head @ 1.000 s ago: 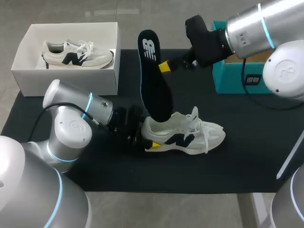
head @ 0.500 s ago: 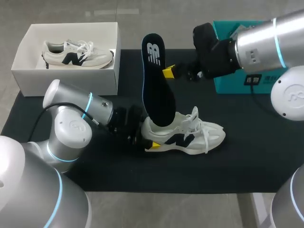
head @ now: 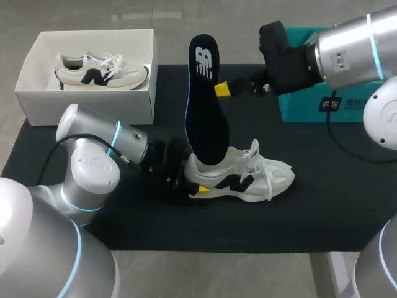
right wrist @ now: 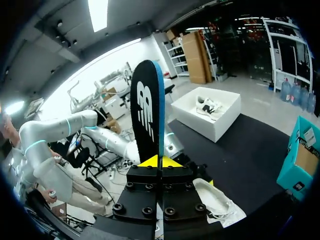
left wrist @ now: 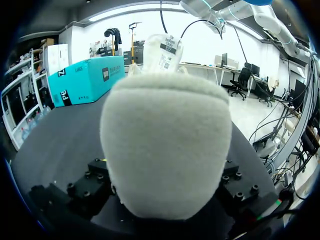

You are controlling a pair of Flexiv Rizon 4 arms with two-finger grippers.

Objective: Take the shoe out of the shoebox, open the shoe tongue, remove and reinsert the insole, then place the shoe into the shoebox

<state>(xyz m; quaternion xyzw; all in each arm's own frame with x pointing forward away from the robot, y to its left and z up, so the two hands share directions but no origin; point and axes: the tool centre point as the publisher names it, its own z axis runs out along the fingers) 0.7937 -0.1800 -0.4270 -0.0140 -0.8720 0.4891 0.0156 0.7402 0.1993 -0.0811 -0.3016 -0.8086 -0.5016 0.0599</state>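
Head view: the insole point(head: 205, 105) stands nearly on end over the table point(head: 322, 205), its long axis running from 12 to 6 o'clock. Its lower end hangs above the opening of the shoe point(head: 248, 177). The shoe lies on its sole, toe toward 3 o'clock and heel toward 9. The right tool point(head: 218, 89) comes in from 3 o'clock and is clenched on the insole's edge in its upper part, so this arm carries the piece. Seating it looks to call for a push straight down toward 6 o'clock and then forward along the shoe toward the toe. The left tool point(head: 190, 179) sits at the heel, at 9 o'clock from the shoe. One yellow tip lies against the near side, and it appears to be clamped there, steadying the shoe. The white shoebox point(head: 152, 81) stands well apart at 10 o'clock with a second shoe point(head: 99, 69) in it. A teal box point(head: 310, 108) sits at 2 o'clock.

Left wrist view: the shoe's heel point(left wrist: 167, 150) fills the space between the fingers and hides both tips. The tongue stands up beyond it.

Right wrist view: both yellow tips meet on the insole point(right wrist: 147, 110), which rises straight ahead of the tool point(right wrist: 159, 161). The shoe point(right wrist: 217, 202) lies below and beside it, and the shoebox point(right wrist: 215, 125) is farther ahead.
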